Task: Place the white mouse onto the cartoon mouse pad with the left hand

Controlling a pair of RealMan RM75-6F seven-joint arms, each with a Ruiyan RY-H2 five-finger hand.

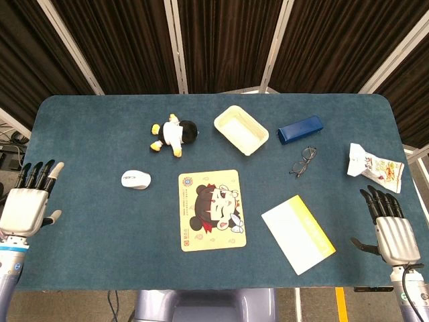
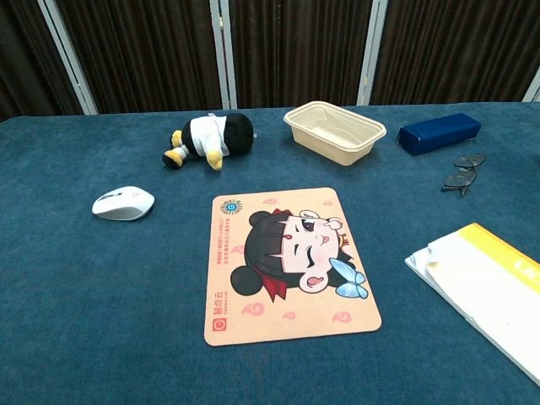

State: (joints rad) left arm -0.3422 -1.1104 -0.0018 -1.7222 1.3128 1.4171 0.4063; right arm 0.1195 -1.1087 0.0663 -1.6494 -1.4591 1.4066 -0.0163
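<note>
The white mouse (image 1: 136,180) (image 2: 123,203) lies on the blue table cloth, just left of the cartoon mouse pad (image 1: 211,209) (image 2: 285,261), which lies flat near the front middle. My left hand (image 1: 29,202) hovers at the table's left edge, well left of the mouse, fingers spread and holding nothing. At the front right corner, my right hand (image 1: 391,227) is likewise spread and empty. Neither hand shows in the chest view.
A plush doll (image 1: 173,134) lies behind the mouse. Further right are a cream tray (image 1: 241,129), a blue case (image 1: 301,129), glasses (image 1: 303,162) and a snack packet (image 1: 374,166). A white and yellow booklet (image 1: 297,233) lies right of the pad.
</note>
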